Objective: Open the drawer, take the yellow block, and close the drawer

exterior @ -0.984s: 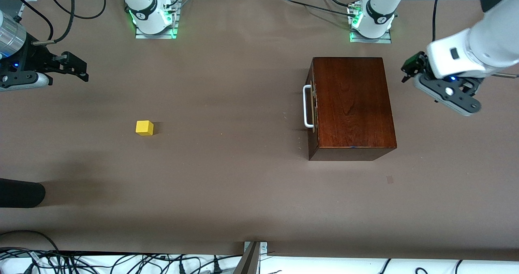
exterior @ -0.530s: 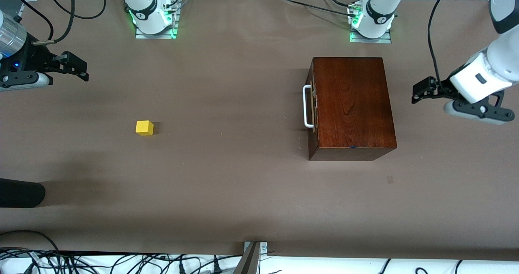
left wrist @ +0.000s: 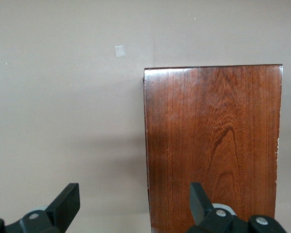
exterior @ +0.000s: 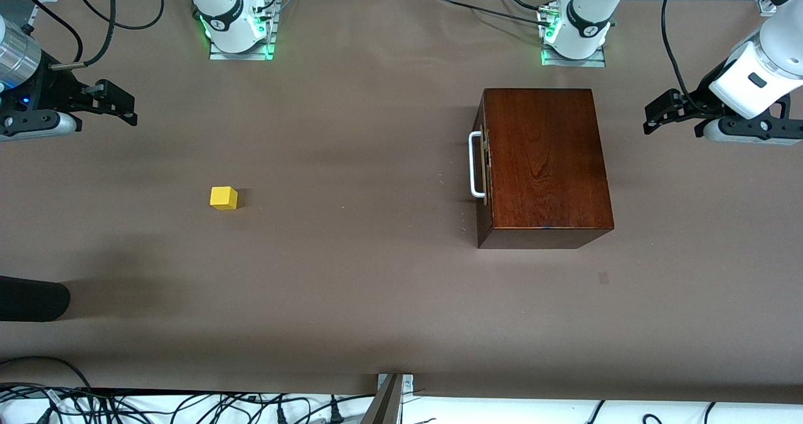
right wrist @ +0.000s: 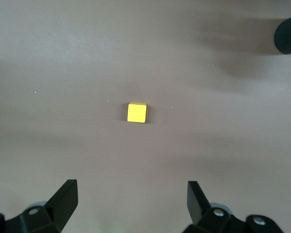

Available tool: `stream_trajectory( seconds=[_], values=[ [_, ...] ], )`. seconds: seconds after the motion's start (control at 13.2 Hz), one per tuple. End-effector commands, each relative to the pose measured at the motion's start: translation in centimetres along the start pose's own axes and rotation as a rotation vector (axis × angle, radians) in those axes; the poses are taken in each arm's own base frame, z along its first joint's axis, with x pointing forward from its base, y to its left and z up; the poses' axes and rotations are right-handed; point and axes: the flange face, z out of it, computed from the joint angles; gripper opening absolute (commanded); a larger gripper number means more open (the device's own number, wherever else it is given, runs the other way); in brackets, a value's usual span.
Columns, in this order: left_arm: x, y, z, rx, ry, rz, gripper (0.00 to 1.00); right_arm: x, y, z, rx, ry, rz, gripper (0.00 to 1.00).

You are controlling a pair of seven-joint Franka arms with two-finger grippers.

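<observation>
Yellow block (exterior: 224,197) sits on bare table toward the right arm's end, well apart from the shut drawer (exterior: 482,164); right gripper (exterior: 120,109) hangs wide open, empty, above the table near it; left gripper (exterior: 660,111) open beside the box.

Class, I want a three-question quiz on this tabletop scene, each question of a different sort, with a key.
1. True or false: the drawer of the wooden box is pulled out.
2. The yellow block lies: A) on the box, B) on the bare table, C) in a gripper.
3. Fill in: the left gripper and right gripper are both ____.

Key: 1 false; 2 B; 3 open.
</observation>
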Motion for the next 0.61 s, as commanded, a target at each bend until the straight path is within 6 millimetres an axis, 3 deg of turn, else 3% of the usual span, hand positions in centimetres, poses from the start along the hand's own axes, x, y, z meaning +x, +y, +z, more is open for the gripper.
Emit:
stream_trajectory(
  seconds=[0.0, 0.53],
  values=[
    [-0.4, 0.0, -0.4, 0.072, 0.023, 0.009, 1.00, 0.0, 0.1, -0.6, -0.011, -0.007, 0.001, 1.00],
    [1.3, 0.1, -0.8, 0.069, 0.032, 0.015, 1.00, 0.0, 0.1, -0.6, -0.011, -0.007, 0.001, 1.00]
  ],
)
